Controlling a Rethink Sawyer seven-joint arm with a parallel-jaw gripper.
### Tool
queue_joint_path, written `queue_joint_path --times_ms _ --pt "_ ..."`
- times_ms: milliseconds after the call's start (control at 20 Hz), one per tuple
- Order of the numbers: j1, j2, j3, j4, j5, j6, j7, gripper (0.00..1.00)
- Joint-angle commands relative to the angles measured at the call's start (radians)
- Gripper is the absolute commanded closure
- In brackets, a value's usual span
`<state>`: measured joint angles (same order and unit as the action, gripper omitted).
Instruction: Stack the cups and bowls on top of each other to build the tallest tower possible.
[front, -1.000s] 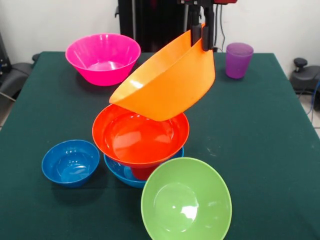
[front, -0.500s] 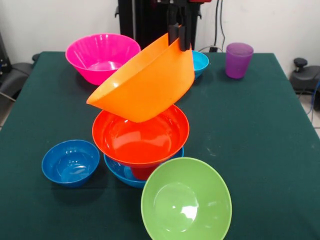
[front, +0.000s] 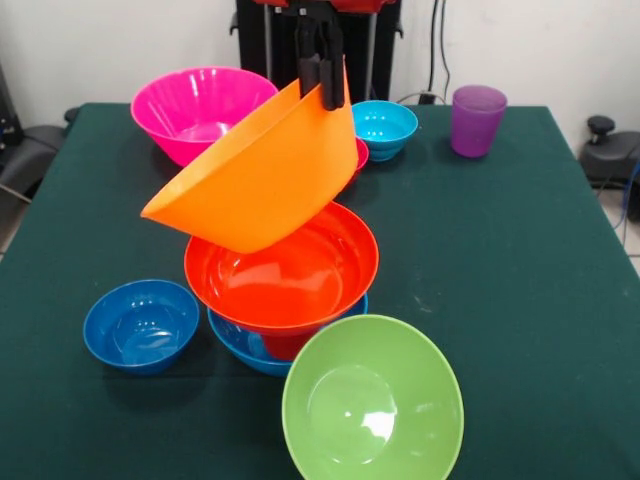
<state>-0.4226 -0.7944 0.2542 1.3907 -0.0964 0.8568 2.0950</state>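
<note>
The gripper (front: 322, 82) comes down from the top edge and pinches the far rim of the orange bowl (front: 255, 180), one finger inside the rim and one outside. The bowl hangs steeply tilted, its mouth turned up and toward the left of the front view, its low side over the red-orange bowl (front: 283, 265); whether the two touch cannot be told.

The red-orange bowl sits upright atop the tower, resting on an orange-red cup (front: 288, 345) of which only a sliver shows, and that cup stands in the sky-blue bowl (front: 236, 343) on the green tabletop (front: 520, 300). Just in front of the tower, the lime green bowl (front: 372, 402) stands mouth up, overlapping the sky-blue bowl's rim in this view. The dark blue bowl (front: 140, 325) sits just beside the tower on the left.

At the far side stand the pink bowl (front: 195, 112), the cyan bowl (front: 385, 128), a magenta-red bowl (front: 359, 156) mostly hidden behind the orange one, and the purple cup (front: 476, 120) near the far right corner
</note>
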Motion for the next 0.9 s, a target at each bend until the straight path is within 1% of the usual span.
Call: queue_joint_path --times_ms 50,300,700,900 --pt "-0.016 0.069 0.122 0.1 -0.103 -0.078 -0.259 1.0" --pt "-0.023 0.081 0.132 0.118 -0.138 -0.142 -0.216 1.0" --pt "-0.042 0.076 0.145 0.162 -0.168 -0.19 -0.179 1.0" --pt "-0.054 0.075 0.154 0.176 -0.181 -0.199 -0.17 1.0"
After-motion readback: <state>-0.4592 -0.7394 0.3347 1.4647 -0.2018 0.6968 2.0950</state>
